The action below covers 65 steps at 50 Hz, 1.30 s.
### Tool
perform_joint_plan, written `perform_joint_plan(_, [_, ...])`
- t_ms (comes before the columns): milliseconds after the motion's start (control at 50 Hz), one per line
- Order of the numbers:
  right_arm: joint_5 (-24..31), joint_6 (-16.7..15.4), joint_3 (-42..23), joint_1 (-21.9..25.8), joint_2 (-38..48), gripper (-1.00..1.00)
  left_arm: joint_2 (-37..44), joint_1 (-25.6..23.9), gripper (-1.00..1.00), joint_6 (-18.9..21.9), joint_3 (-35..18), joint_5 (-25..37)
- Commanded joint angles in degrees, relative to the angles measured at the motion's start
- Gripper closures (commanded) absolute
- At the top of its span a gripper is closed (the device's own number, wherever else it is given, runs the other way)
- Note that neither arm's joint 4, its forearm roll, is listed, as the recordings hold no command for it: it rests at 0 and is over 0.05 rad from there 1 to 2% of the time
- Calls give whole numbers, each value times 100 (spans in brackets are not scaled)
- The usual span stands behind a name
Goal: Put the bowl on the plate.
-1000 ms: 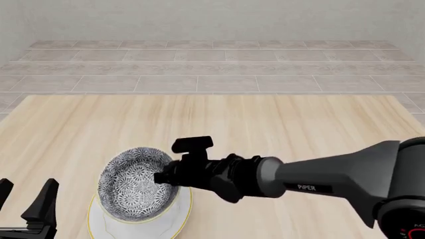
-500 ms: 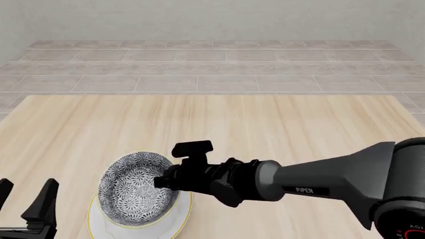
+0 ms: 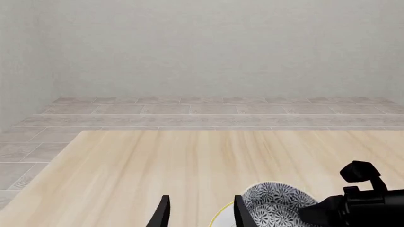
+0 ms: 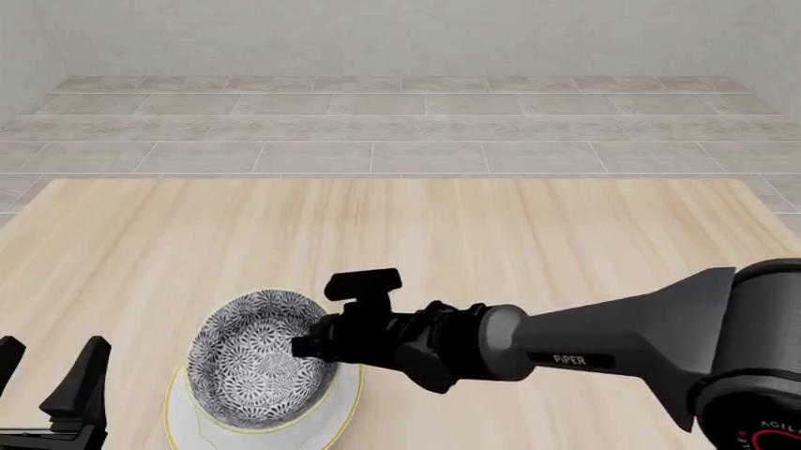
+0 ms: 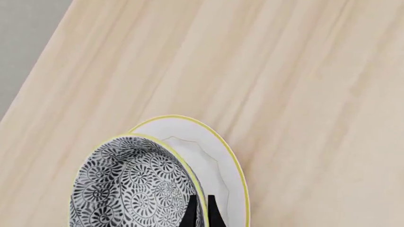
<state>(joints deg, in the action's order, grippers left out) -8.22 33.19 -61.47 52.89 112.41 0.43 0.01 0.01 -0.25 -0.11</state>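
The patterned blue-grey and white bowl is over the white, yellow-rimmed plate at the table's near left, tilted a little. Whether it rests on the plate I cannot tell. My right gripper reaches in from the right and is shut on the bowl's right rim. In the right wrist view its fingertips pinch the bowl wall, with the plate showing beyond it. My left gripper stands open and empty to the left of the plate. The left wrist view shows the bowl just beside its fingers.
The light wooden table stretches away beyond the dishes to a tiled floor and grey wall. The right arm's thick link crosses the near right of the table.
The right gripper has sunk a little with the bowl, bringing it lower over the plate. The left arm has not moved.
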Motion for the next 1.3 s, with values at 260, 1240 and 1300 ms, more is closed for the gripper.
perform_joint_plan(260, [-60,85,-8,30,51,100,0,0,-100,-1,0,0])
perform_joint_plan(1240, [-207,148,47,66,204,-100,0,0,-100,1,0,0])
perform_joint_plan(1300, [-207,152,49,83,195,-100,0,-1,-100,0,0,0])
